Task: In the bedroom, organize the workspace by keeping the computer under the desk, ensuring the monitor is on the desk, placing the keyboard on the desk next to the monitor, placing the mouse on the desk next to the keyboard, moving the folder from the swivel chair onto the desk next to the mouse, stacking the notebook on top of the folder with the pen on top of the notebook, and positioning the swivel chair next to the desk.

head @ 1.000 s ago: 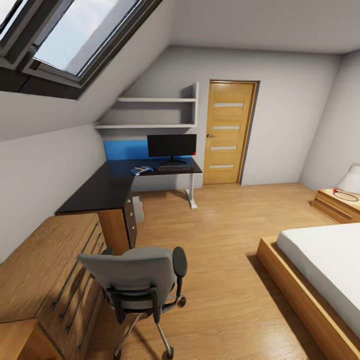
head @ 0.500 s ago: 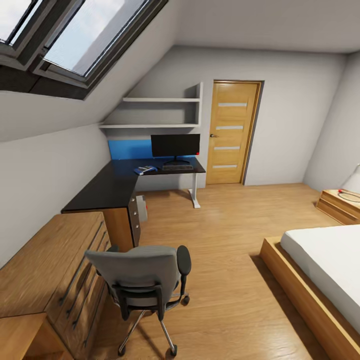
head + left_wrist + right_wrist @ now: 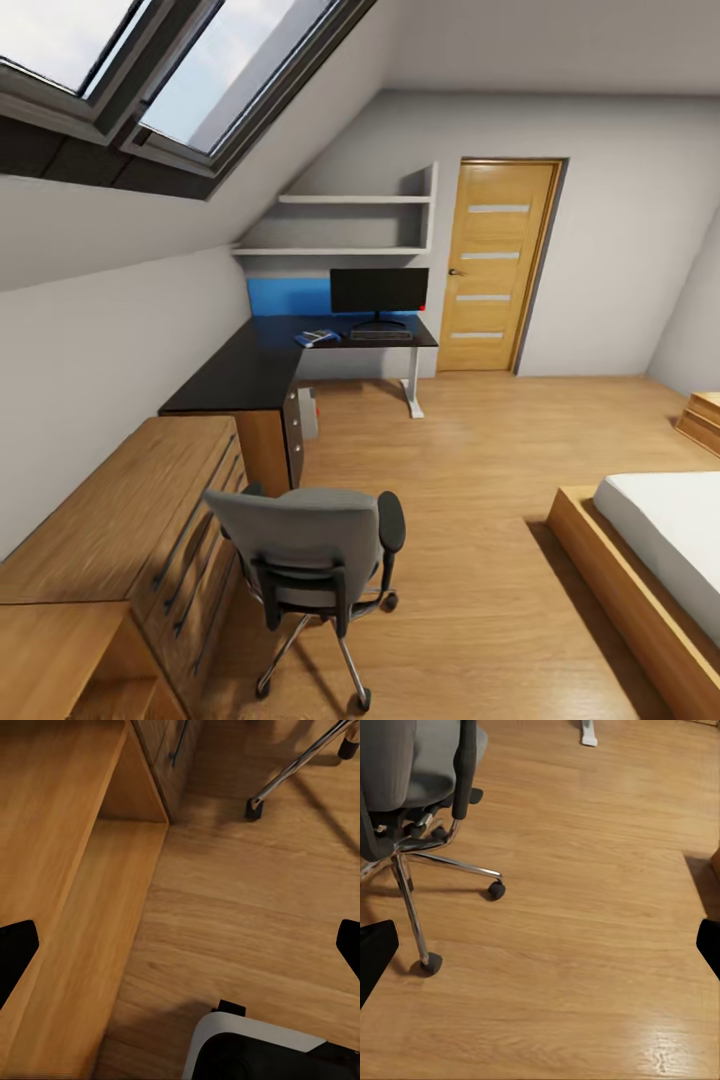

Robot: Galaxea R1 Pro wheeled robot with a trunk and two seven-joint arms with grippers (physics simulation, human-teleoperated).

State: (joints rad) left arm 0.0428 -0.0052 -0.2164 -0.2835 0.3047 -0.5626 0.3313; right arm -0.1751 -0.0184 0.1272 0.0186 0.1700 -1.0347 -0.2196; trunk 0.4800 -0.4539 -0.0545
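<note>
Standing nearest in the head view, the swivel chair (image 3: 315, 555) faces away with its grey back toward the camera, just right of the wooden chest of drawers (image 3: 120, 545) and well apart from the desk (image 3: 250, 370). In the right wrist view its metal star base and casters rest on the wooden floor (image 3: 585, 907). Each wrist view shows two dark fingertips at the picture's edges, so the left gripper (image 3: 180, 945) and right gripper (image 3: 540, 945) both stand wide apart and hold nothing. Farther off, the computer (image 3: 307, 412) sits under the desk beside the drawer unit. On the far end of the black top, the monitor (image 3: 379, 291) stands before the blue back panel, the keyboard (image 3: 381, 335) lies just in front of it, and the blue folder (image 3: 318, 337) lies to the keyboard's left. A bed (image 3: 650, 560) lies at the right, and a wooden door (image 3: 495, 265) stands in the far wall.
</note>
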